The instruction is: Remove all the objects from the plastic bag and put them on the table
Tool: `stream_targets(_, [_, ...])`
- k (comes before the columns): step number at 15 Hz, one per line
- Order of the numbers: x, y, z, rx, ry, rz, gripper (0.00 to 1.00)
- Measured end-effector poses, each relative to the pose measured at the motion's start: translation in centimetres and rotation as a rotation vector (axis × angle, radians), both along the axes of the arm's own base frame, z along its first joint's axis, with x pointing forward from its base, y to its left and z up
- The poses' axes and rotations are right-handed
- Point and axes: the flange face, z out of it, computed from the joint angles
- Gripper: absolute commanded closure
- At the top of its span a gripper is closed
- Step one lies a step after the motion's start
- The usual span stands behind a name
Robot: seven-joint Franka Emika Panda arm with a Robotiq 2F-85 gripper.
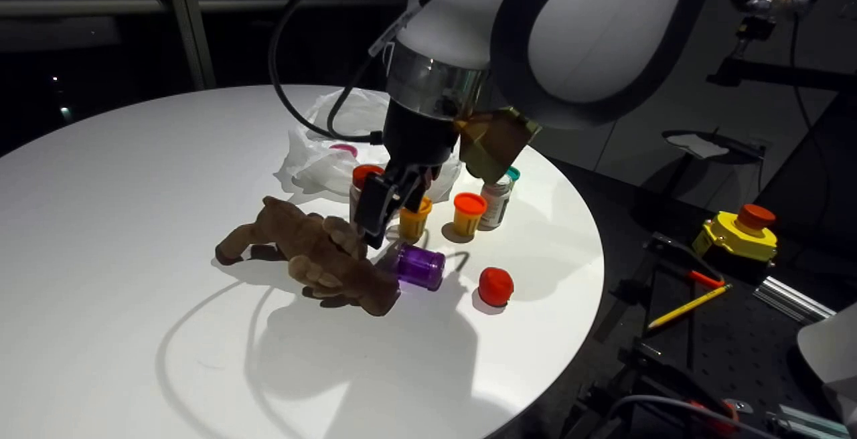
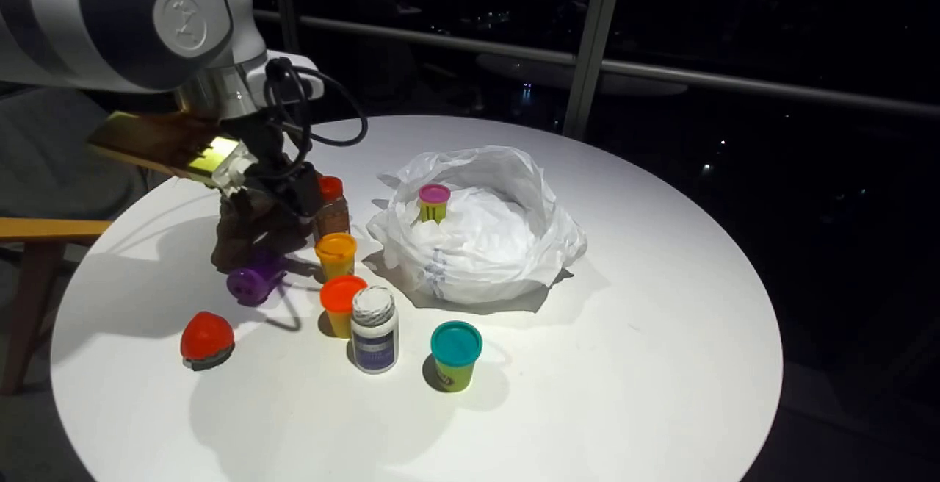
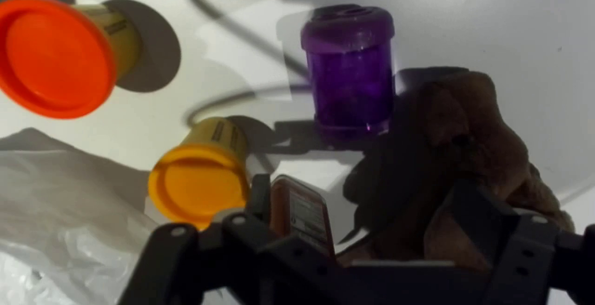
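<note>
The white plastic bag lies open on the round table. A tub with a pink lid stands inside it. My gripper is open, low over the table beside the bag; it also shows in an exterior view. A brown plush toy lies under it and shows partly between the fingers in the wrist view. A brown jar with a red lid stands right beside one finger; whether they touch I cannot tell. It also shows in the wrist view.
On the table are a purple jar on its side, an orange-lidded tub, a red-orange-lidded tub, a white bottle, a teal-lidded tub and a red round object. The table's edge curves round them.
</note>
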Motion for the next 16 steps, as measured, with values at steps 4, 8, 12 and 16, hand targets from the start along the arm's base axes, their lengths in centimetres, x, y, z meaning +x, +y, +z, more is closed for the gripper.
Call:
stream_targets(4, [2.6, -0.7, 5.6, 0.001, -0.006, -0.071, 0.00])
stream_targets(8, [7.5, -3.3, 10.5, 0.006, -0.007, -0.161, 0.00])
stream_targets(12, [12.6, -6.2, 10.5, -0.005, 0.018, -0.231, 0.00])
stream_targets(16, [16.7, -8.4, 6.6, -0.001, 0.061, -0.326, 0.00])
